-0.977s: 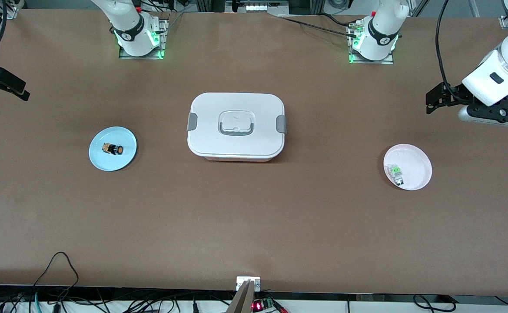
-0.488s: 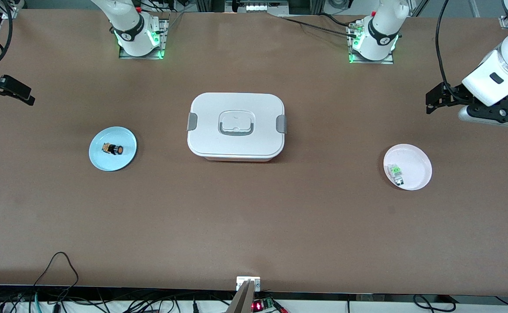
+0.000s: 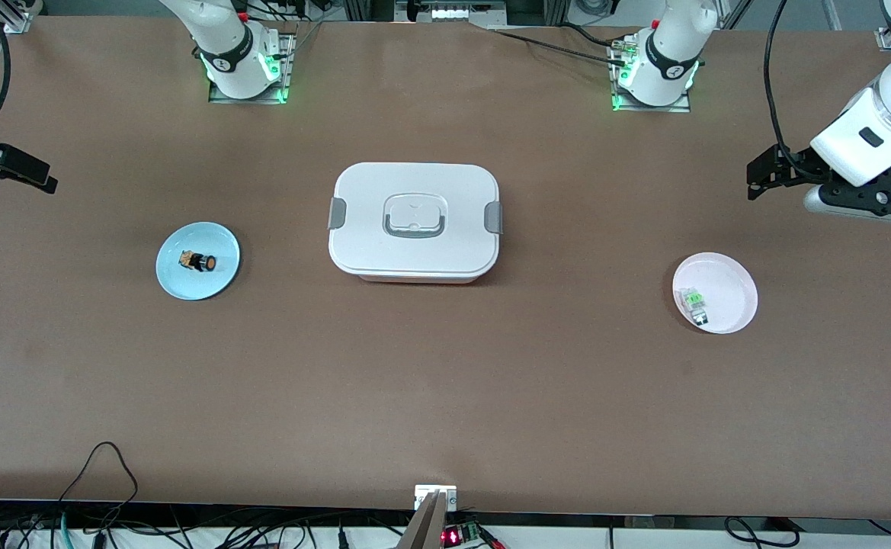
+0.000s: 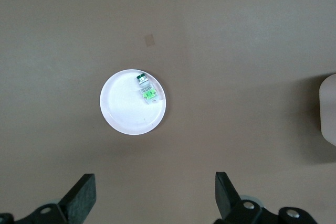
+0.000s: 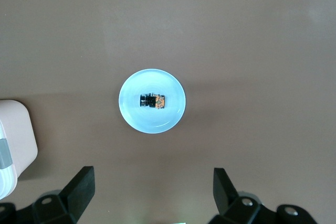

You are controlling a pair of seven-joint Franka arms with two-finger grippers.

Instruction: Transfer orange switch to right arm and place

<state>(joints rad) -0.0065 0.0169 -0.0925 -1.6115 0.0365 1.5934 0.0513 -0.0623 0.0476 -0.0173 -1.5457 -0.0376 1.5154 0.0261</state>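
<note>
The orange switch (image 3: 200, 261) lies on its side on a light blue plate (image 3: 220, 278) toward the right arm's end of the table. It also shows in the right wrist view (image 5: 151, 100) on that plate (image 5: 168, 116). My right gripper (image 3: 40, 179) hangs open and empty high over the table's end, apart from the plate; its jaws (image 5: 152, 182) stand wide. My left gripper (image 3: 757, 179) hangs open and empty over the left arm's end of the table, its jaws (image 4: 153, 187) wide.
A white lidded lunch box (image 3: 415, 183) with grey clips stands mid-table. A white plate (image 3: 731, 286) toward the left arm's end holds a small clear-and-green component (image 3: 694, 303), also in the left wrist view (image 4: 145, 87). Cables lie along the front edge.
My right gripper has shifted a little at the right arm's end of the table. The left arm, the plates and the switch have not moved.
</note>
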